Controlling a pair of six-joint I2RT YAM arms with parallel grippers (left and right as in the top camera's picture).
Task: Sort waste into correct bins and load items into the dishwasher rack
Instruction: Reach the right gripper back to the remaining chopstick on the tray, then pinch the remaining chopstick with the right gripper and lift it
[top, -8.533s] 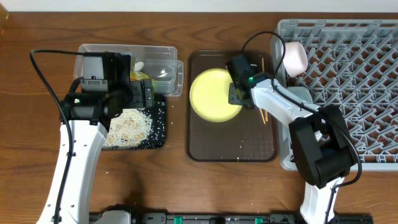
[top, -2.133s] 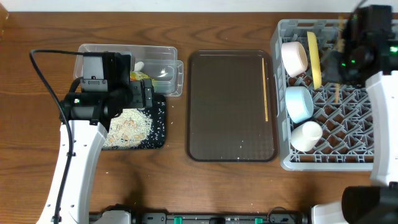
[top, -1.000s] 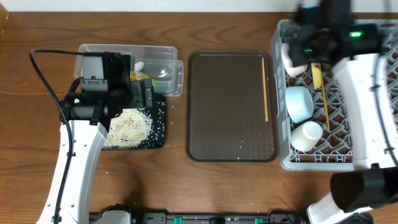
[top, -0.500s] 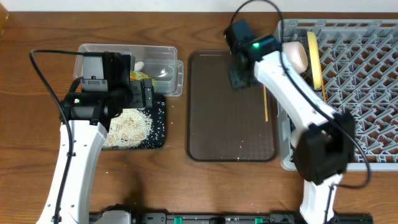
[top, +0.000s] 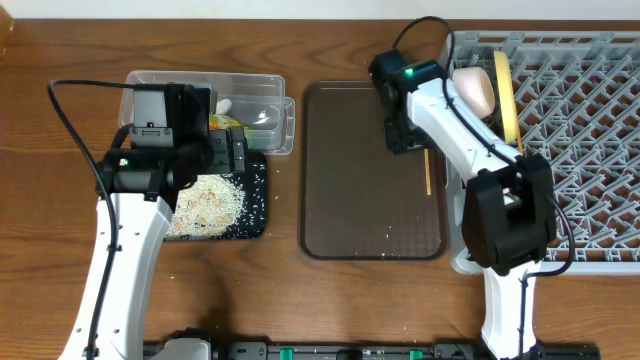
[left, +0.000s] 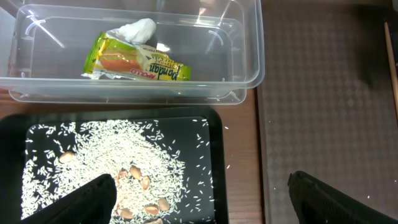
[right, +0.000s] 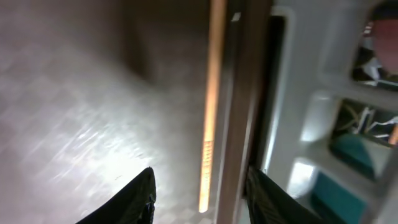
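In the left wrist view the green-and-orange wrapper (left: 134, 59) and white scrap (left: 137, 30) lie in the clear tub (left: 249, 50). Rice grains (left: 118, 155) cover the black tray (left: 214, 143). My left gripper (left: 202, 205) hangs open and empty over that tray's right edge. My right gripper (right: 205, 199) is open, low over the brown tray, with a chopstick (right: 211, 93) lying between its fingers. Overhead, the chopstick (top: 427, 165) lies along the tray's right edge. The yellow plate (top: 508, 95) and pale pink bowl (top: 477, 90) stand in the grey rack (top: 580, 150). The blue bowl and cup are hidden by the arm.
The dark brown serving tray (top: 360, 180) sits mid-table with a few stray grains. The rack's wall (right: 311, 112) stands right beside my right gripper. The clear tub (top: 250, 90) and black tray (top: 255, 200) sit at the left under my left gripper (top: 238, 152).
My right arm swung from over the rack to the brown tray, then moved right and down over the chopstick at the tray's edge. The left arm has not moved.
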